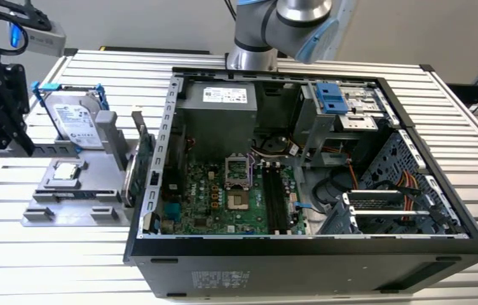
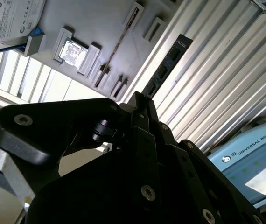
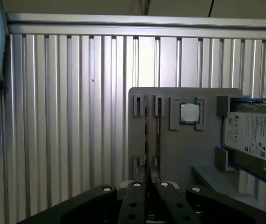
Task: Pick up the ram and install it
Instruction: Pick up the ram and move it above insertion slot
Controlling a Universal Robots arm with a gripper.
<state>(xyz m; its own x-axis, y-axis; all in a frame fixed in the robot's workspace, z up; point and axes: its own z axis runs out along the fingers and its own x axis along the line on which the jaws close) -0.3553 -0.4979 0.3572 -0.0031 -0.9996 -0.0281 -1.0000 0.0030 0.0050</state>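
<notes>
My black gripper (image 1: 6,141) hangs at the exterior view's far left, over the slatted table and beside the grey holder tray (image 1: 69,213). In the second wrist view a dark, slim ram (image 2: 164,67) sticks out from the fingertips of the gripper (image 2: 140,100), which is shut on it. In the first wrist view the ram (image 3: 146,140) shows edge-on as a thin strip running into the gripper (image 3: 147,184). The black memory slots (image 1: 274,197) lie on the motherboard inside the open computer case (image 1: 307,251), apart from the gripper.
The tray holds a hard drive (image 1: 78,121), a small silver chip (image 1: 67,170) and an upright green card (image 1: 142,162) next to the case wall. Cables, a drive cage (image 1: 341,108) and a power supply (image 1: 222,105) crowd the case. The arm's base (image 1: 252,57) stands behind it.
</notes>
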